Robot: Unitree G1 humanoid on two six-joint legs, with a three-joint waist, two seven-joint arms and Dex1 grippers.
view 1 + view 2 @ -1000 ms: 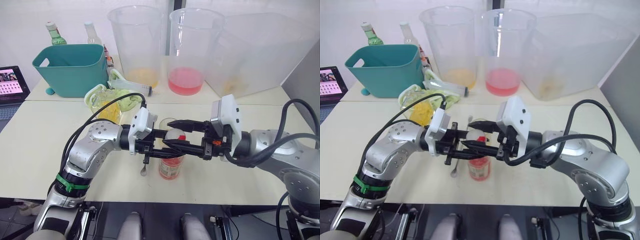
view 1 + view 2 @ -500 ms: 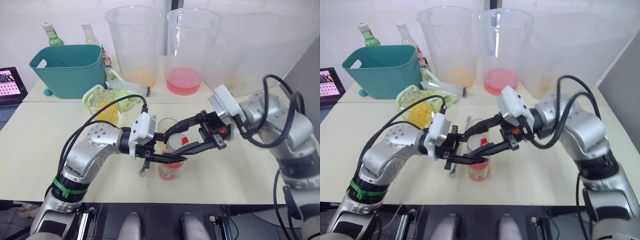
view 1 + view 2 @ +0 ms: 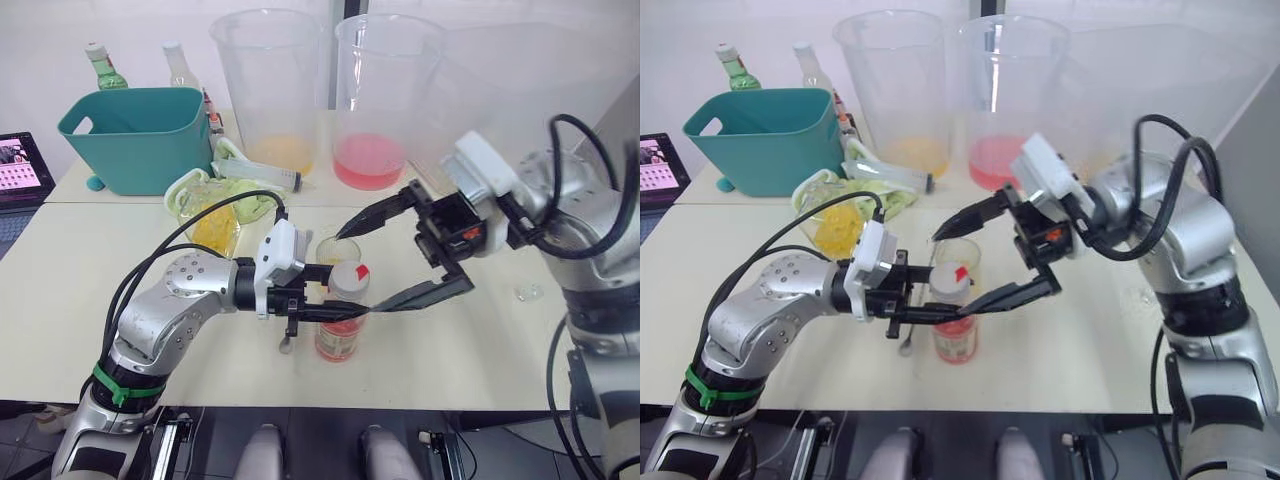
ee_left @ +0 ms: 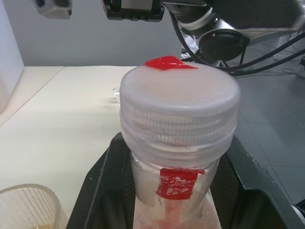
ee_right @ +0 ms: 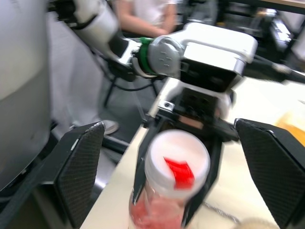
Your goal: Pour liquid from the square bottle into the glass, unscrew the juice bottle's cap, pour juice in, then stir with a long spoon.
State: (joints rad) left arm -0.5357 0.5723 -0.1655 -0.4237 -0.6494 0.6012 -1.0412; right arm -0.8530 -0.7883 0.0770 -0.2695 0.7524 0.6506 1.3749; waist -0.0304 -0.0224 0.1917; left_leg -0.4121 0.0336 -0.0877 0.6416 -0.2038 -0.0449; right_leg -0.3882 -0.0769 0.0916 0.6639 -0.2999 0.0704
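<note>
The juice bottle [image 3: 339, 338] stands upright on the table with pinkish-red juice low inside. Its white cap [image 3: 347, 278] with a red mark sits on top. My left gripper [image 3: 343, 311] is shut on the bottle's neck just under the cap [image 4: 178, 102]. My right gripper [image 3: 358, 272] is open wide, one finger above and behind the cap, the other below and to its right, touching neither. The glass [image 3: 337, 248] stands just behind the bottle. The square bottle [image 3: 215, 226] with yellow liquid stands to the left. The long spoon [image 3: 908, 347] lies on the table beneath my left gripper.
A teal bin [image 3: 140, 135] sits at the back left, with two bottles [image 3: 105, 68] behind it. Big clear buckets hold yellow [image 3: 272, 95] and pink [image 3: 385, 100] liquid. A syringe [image 3: 262, 174] lies on green cloth. A laptop [image 3: 22, 165] is at far left. A person [image 5: 143, 12] shows behind.
My right gripper has pulled back from the cap, up and to the right, and spread wide open. The left gripper keeps its hold on the bottle neck.
</note>
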